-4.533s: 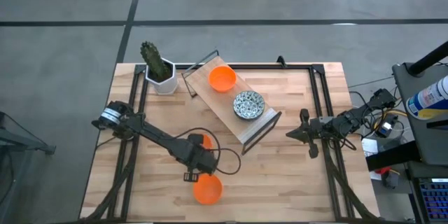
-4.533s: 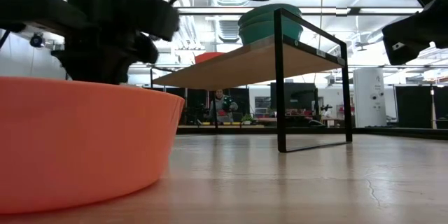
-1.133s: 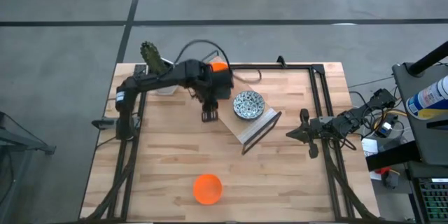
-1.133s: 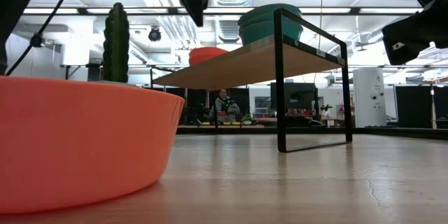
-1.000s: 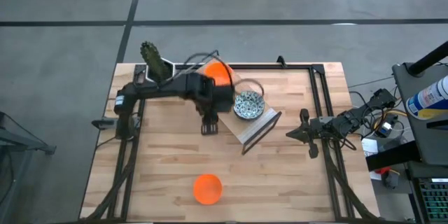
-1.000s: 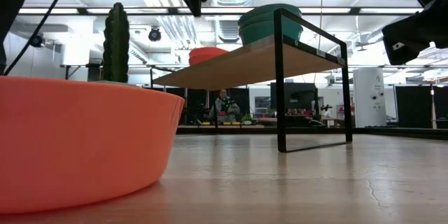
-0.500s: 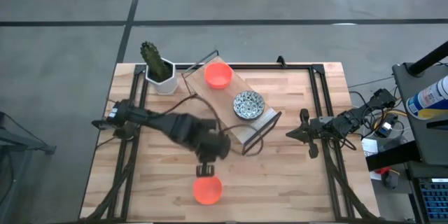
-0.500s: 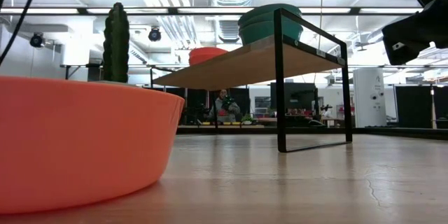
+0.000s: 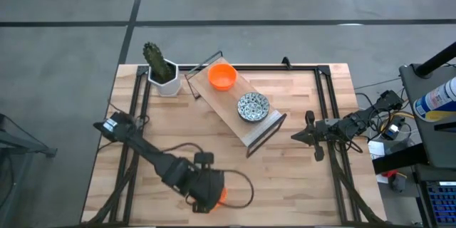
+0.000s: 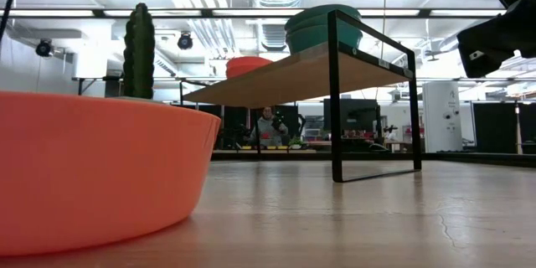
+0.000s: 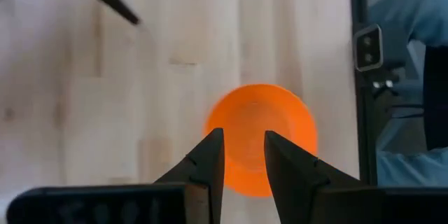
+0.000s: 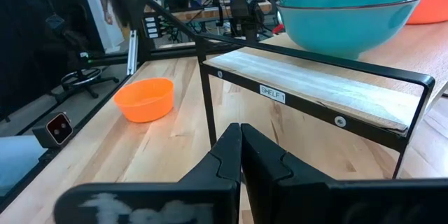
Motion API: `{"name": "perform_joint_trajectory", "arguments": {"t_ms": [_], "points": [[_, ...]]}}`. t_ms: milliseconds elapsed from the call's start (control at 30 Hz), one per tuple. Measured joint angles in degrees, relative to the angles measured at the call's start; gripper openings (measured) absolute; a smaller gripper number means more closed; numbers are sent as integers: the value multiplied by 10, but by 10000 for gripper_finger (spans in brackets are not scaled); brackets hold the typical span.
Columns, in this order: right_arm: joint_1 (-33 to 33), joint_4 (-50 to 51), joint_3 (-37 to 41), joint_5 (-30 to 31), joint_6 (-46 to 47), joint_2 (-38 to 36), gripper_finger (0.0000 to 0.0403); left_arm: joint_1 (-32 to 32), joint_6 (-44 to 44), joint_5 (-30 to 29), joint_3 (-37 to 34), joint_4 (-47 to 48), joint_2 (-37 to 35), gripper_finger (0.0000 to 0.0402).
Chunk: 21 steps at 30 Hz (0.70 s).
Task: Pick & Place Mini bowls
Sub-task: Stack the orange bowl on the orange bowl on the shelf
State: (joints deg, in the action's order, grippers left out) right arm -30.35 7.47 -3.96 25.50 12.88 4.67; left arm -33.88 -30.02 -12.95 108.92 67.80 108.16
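The shelf [image 9: 239, 110], a wooden board on a black frame set slantwise on the worktop [image 9: 299, 178], is taken as the landmark. Two stacks of mini bowls are already carried on it: orange bowls on the shelf [image 9: 222, 76] at the end nearest the cactus pot [image 9: 164, 80], and patterned bowls [image 9: 253, 106] toward the other end, which suggests the shelf is the place of deposit. In the right wrist view the bowls there appear stacked, so like is probably nested with like.

One loose orange bowl [image 11: 260, 140] is left on the bare worktop well in front of the shelf, toward the near edge. The left claw [image 11: 243, 155] is held directly above it, pointing down, its fingers [image 11: 210, 159] parted slightly with nothing between them; they seem lined up over the bowl's rim so that the thin wall can be pinched.

The right claw [image 12: 241, 147] is parked beside the shelf's far end, fully closed and empty, presumably kept clear of the working arm.
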Motion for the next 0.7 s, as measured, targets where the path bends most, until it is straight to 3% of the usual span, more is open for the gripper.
{"name": "perform_joint_trajectory", "arguments": {"t_ms": [333,700], "points": [[0,0,0,0,0,0,9,-34,-35,21,-139,-167,0,96],[0,0,0,0,0,0,8,-65,-75,45,-198,-217,0,96]]}}
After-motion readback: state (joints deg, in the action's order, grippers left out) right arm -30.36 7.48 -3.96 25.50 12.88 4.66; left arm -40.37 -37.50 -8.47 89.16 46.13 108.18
